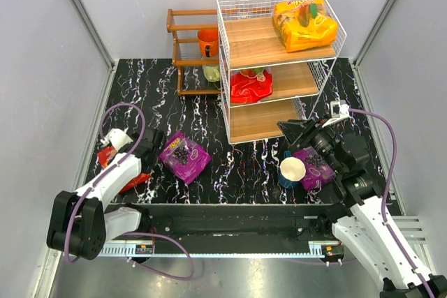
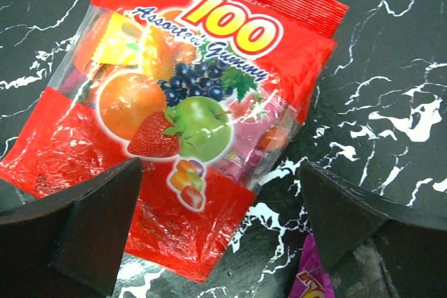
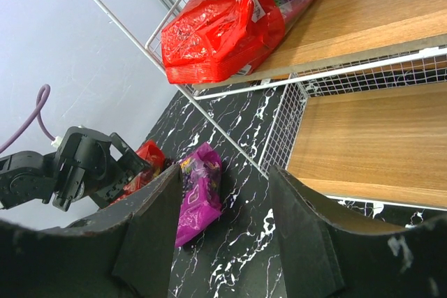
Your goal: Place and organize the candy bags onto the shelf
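The shelf [image 1: 225, 54] stands at the back. An orange-yellow candy bag [image 1: 307, 26] lies on its top board and a red one [image 1: 251, 83] [image 3: 216, 26] on the middle board. The bottom board [image 3: 363, 137] is bare. On the table a red bag [image 2: 174, 109] [image 1: 131, 181] lies flat under my left gripper [image 2: 220, 169] [image 1: 148, 146], which hovers open over the bag's lower edge. A purple bag [image 1: 184, 155] [image 3: 199, 193] lies just to its right. My right gripper [image 1: 290, 134] [image 3: 225, 172] is open and empty, facing the bottom tier. Another purple bag [image 1: 314, 167] lies under the right arm.
A blue mug with a white inside [image 1: 292, 171] stands upright beside the right arm's purple bag. A dark brown wooden rack [image 1: 183, 40] to the left of the shelf holds an orange cup [image 1: 207, 41]. Grey walls close in the table on three sides.
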`<action>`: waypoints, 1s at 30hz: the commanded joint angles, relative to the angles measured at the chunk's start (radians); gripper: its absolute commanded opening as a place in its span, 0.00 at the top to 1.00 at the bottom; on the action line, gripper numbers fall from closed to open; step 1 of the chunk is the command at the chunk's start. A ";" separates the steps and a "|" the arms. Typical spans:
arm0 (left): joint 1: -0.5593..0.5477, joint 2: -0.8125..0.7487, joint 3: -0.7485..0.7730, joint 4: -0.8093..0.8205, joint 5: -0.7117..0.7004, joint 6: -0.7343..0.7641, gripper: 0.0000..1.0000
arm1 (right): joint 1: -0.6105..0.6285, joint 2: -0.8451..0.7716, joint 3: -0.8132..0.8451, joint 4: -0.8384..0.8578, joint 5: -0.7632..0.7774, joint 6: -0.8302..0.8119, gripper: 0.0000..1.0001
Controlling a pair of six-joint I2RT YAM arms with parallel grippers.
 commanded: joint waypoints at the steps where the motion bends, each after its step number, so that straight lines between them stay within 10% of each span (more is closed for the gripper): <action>1: 0.048 -0.019 -0.019 0.020 0.016 -0.020 0.01 | 0.004 -0.008 0.009 -0.003 -0.010 0.007 0.39; 8: 0.228 -0.077 -0.150 0.218 0.210 0.081 0.30 | 0.004 -0.026 -0.012 0.006 -0.011 0.026 0.39; 16: 0.236 -0.106 -0.131 0.244 0.260 0.163 0.99 | 0.004 -0.040 -0.003 -0.015 0.001 0.014 0.39; 23: 0.159 -0.297 -0.015 0.292 0.421 0.311 1.00 | 0.006 -0.035 -0.027 0.020 -0.008 0.040 0.39; 30: -0.239 -0.378 0.215 0.139 0.235 0.359 1.00 | 0.004 -0.034 -0.014 0.011 -0.005 0.031 0.39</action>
